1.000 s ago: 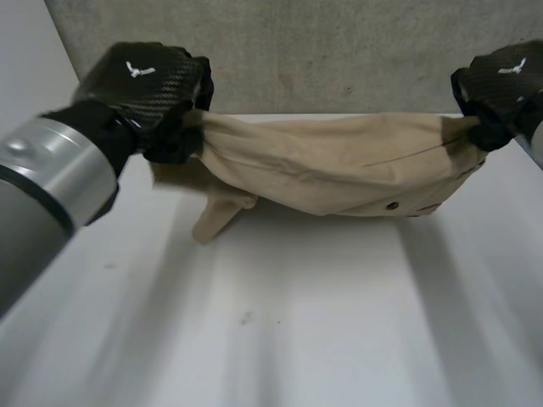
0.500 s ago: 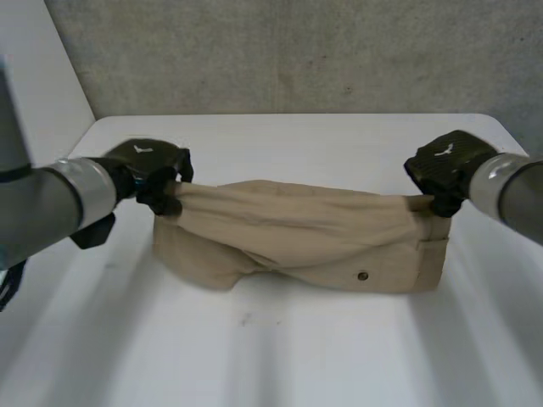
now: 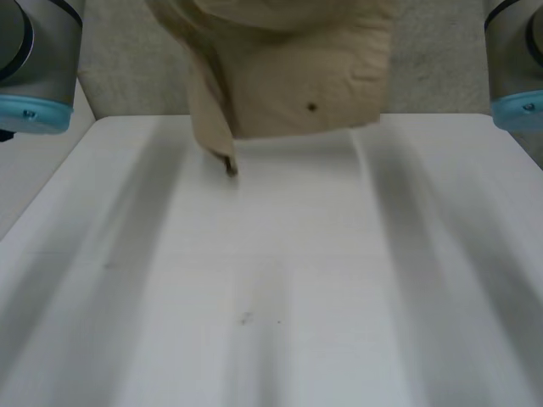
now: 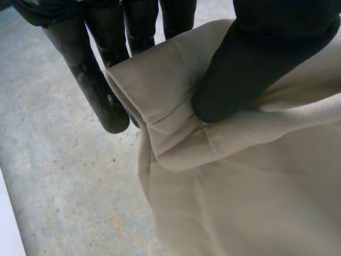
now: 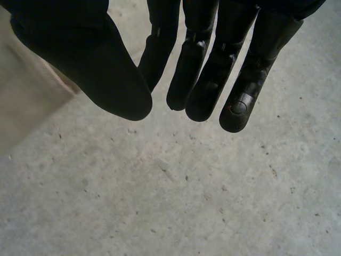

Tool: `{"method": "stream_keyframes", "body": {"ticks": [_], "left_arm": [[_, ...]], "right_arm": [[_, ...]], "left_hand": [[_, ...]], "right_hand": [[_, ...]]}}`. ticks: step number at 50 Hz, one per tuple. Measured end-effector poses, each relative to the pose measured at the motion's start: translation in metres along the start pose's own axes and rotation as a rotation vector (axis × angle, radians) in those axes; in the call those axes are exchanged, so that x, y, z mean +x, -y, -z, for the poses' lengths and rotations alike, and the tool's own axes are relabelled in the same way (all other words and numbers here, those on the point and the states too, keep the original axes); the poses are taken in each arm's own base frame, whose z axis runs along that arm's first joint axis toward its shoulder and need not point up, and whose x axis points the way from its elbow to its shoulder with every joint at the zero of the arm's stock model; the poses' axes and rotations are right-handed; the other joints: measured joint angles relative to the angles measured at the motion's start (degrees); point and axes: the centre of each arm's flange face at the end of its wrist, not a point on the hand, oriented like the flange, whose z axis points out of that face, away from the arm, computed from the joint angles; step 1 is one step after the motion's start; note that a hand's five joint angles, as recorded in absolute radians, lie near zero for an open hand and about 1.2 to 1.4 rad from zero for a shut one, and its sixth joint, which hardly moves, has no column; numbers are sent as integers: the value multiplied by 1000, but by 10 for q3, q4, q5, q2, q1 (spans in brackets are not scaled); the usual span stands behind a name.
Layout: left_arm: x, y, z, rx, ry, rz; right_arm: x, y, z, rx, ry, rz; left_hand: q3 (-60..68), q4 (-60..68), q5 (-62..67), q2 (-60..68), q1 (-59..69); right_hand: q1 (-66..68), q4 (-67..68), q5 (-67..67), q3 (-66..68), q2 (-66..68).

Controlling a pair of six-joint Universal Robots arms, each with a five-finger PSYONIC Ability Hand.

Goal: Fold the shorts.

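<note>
Held aloft: beige twill shorts (image 3: 288,76), long axis vertical, pointing down over white table (image 3: 297,280).
Stitched edge pinched by black left hand (image 4: 250,64); black right hand (image 5: 208,64) nearly closed, holding nothing.

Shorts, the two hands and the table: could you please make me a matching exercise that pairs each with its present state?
Things:
1. shorts
2. left hand
3. right hand
4. table

States:
A. white, lying below the cloth
B. fingers straight, close to the thumb
C. thumb pinching a stitched hem
D. beige, hanging from above

Pairs: 1-D, 2-C, 3-B, 4-A.
</note>
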Motion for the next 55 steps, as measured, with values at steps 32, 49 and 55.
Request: {"method": "stream_keyframes", "body": {"ticks": [32,49,55], "left_arm": [[60,-64,170,-562,-269,50],[62,20,145,-412,-300,90],[61,27,139,-381,-292,92]], "right_arm": [[-69,-123,169,-701,439,-182],[-101,-140,184,-801,575,-518],[-123,-156,199,-854,609,-537]], "left_hand": [[3,0,0,2,0],[3,0,0,2,0],[3,0,0,2,0]], "right_hand": [[-378,-468,-440,-458,-446],[-385,-476,-447,-464,-450],[-385,-473,-443,-462,-450]]}}
